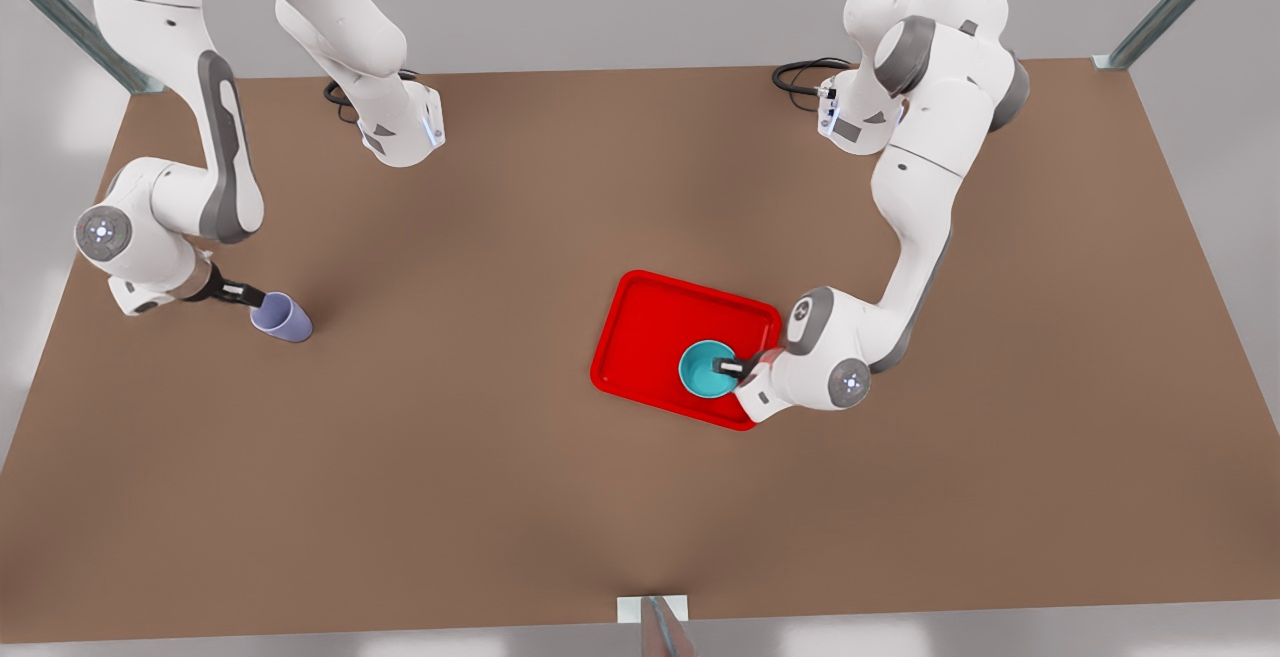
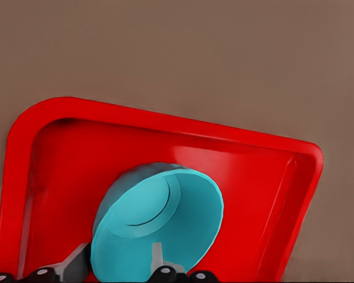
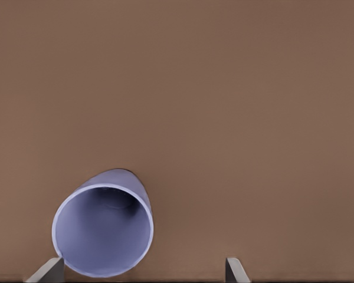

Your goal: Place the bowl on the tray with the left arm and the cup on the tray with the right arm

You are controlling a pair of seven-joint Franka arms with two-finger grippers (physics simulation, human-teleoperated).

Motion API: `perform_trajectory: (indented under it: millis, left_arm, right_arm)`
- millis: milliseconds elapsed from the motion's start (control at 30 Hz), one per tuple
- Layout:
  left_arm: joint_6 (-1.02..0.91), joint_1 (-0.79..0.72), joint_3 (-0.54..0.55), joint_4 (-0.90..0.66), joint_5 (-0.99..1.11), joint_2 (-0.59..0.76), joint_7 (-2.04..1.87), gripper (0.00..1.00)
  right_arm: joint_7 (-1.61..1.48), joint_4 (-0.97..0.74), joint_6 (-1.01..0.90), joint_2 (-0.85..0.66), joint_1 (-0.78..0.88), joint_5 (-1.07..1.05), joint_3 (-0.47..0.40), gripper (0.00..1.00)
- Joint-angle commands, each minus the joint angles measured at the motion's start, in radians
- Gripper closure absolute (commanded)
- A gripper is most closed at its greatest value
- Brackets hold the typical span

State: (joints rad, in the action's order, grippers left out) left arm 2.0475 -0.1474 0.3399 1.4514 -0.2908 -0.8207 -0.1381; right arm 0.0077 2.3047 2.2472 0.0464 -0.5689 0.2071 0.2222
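My left claw [image 1: 733, 368] pinches the bowl [image 1: 706, 369] rim over the tray [image 1: 640, 332]: lower level, then release; right claw [image 1: 245, 294], spread beside the cup [image 1: 281, 318] on the table [image 1: 500, 497], must centre first.

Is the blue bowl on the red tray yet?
Yes. The bowl is inside the tray, red floor all around it. The left hand pinches its rim, one finger inside, one outside.

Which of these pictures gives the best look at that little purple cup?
The right wrist view: the lavender tapered cup is close, its mouth open toward the camera, by the open right gripper. The front view shows it small on the brown table.
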Motion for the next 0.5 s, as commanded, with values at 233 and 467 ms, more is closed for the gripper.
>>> perform_trajectory:
  millis: [233,467]
  left_arm:
    - [-0.027,0.107,-0.01,-0.074,0.13,0.055,0.008,0.0]
    - [-0.671,0.15,-0.295,-0.318,0.292,0.454,0.009,0.0]
  right_arm:
    - [0.0,0.079,0.123,-0.007,-0.031,0.0,0.0,0.0]
    - [0.012,0.117,0.229,0.001,-0.051,0.0,0.0,0.0]
